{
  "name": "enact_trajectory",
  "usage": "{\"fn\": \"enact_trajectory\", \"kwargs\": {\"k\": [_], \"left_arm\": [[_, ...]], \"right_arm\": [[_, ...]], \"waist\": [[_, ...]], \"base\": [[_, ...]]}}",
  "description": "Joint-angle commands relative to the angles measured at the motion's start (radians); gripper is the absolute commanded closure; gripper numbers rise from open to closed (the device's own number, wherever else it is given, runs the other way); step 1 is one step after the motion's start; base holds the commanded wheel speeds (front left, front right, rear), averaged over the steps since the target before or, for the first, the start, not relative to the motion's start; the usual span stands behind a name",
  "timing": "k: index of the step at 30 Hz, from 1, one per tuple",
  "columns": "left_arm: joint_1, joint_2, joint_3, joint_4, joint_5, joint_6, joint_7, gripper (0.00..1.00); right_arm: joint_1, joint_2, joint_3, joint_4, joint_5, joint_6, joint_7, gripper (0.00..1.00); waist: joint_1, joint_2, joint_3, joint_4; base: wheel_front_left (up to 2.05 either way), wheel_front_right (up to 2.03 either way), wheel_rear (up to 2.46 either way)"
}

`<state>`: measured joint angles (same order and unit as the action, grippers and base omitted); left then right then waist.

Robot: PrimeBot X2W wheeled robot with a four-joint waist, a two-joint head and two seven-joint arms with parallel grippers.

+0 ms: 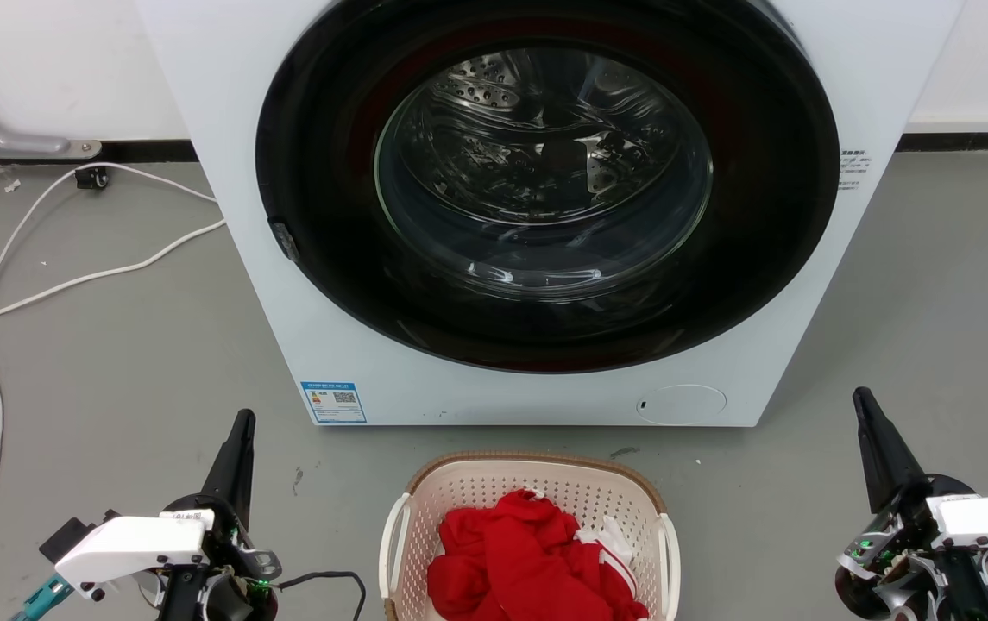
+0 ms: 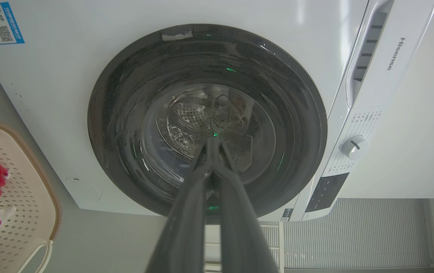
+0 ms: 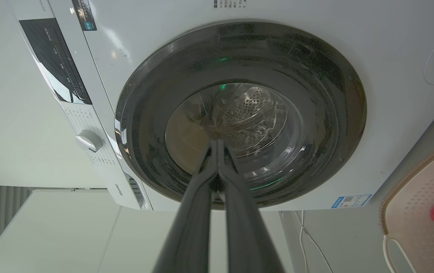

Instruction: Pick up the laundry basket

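Cut off, covered, unreadable
The basket [image 1: 537,460] runs off the head view's bottom edge, and red cloth [image 1: 519,552] hides most of its floor. A white scrap [image 1: 613,528] in the cloth may be trim or a second piece. The washer [image 1: 226,172] is cut off at its top; print on its label [image 1: 333,402] is too small to read.
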<state>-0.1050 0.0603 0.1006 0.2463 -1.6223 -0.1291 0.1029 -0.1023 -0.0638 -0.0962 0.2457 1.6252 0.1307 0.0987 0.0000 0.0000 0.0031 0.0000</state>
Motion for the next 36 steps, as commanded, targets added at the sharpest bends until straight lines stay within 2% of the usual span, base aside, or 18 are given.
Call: {"fn": "enact_trajectory", "kwargs": {"k": [1,29,30,36], "left_arm": [[-0.007,0.000,0.002,0.000,0.003,-0.003,0.002,1.00],[-0.008,-0.003,0.007,0.000,0.008,-0.003,0.008,1.00],[0.000,-0.003,0.004,0.001,0.004,0.000,0.001,0.00],[0.018,-0.008,-0.016,0.013,0.008,0.000,-0.016,0.00]], "right_arm": [[-0.012,0.002,-0.003,0.001,-0.005,0.000,0.003,1.00],[-0.013,0.006,-0.008,0.002,-0.009,0.000,0.007,1.00],[0.000,0.003,-0.007,0.000,-0.006,0.000,0.005,0.00],[0.024,0.006,0.008,0.008,-0.008,0.000,-0.010,0.00]], "waist": [[0.0000,0.0000,0.000,0.000],[0.0000,0.0000,0.000,0.000],[0.0000,0.0000,0.000,0.000],[0.0000,0.0000,0.000,0.000]], "base": [[0.00,0.00,0.00],[0.00,0.00,0.00],[0.00,0.00,0.00],[0.00,0.00,0.00]]}}
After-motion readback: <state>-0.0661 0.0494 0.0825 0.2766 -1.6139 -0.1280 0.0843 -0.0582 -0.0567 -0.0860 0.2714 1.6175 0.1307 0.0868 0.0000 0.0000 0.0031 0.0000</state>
